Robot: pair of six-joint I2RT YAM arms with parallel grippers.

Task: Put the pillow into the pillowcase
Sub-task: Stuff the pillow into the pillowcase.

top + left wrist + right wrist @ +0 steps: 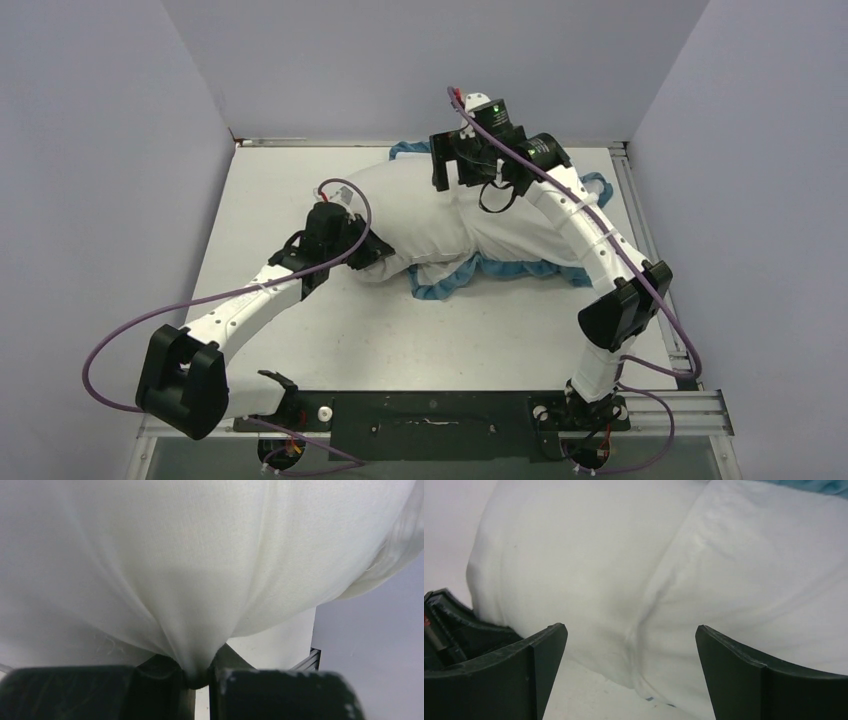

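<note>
The plump white pillow (440,215) lies across the middle of the table. Under and around it spreads the pillowcase (455,282), with its blue ruffled edge showing along the front, the back left and the right. My left gripper (375,250) is at the pillow's left end, shut on a pinch of its white fabric (200,630) that bunches between the jaws of the gripper (200,677). My right gripper (468,178) hovers over the pillow's back middle, open wide with nothing between its fingers (631,630). Below it a crease (644,610) runs across the white fabric.
Grey walls close the table (300,190) on the left, back and right. A metal rail (645,230) runs along the right edge. The right arm arches over the pillow's right half. Purple cables loop off both arms.
</note>
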